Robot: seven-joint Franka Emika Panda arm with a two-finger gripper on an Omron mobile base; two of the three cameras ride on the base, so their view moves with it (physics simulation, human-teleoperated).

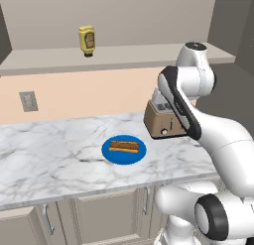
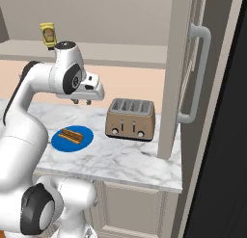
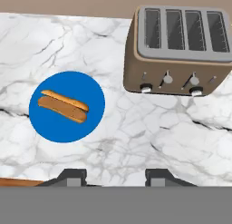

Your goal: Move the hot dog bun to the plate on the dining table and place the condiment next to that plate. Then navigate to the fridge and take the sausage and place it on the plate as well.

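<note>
The hot dog bun (image 1: 123, 147) (image 2: 71, 134) (image 3: 62, 106) lies on a plain bright-blue plate (image 1: 106, 152) (image 2: 58, 141) (image 3: 50, 128) on the marble wall counter (image 1: 49, 154). The yellow condiment (image 1: 87, 40) (image 2: 48, 34) stands on the shelf above, at the back left. My gripper (image 2: 82, 102) (image 3: 115, 175) hangs above the counter, right of the bun and in front of the toaster. It is open with nothing between its fingers. The dining table, its plate, the fridge and the sausage are out of view.
A brown four-slot toaster (image 1: 158, 125) (image 2: 130, 119) (image 3: 176, 51) stands on the counter right of the blue plate. A tall beige cabinet panel with a long grey handle (image 2: 193, 73) closes off the counter's right end. The shelf (image 1: 124, 55) runs along the wall above.
</note>
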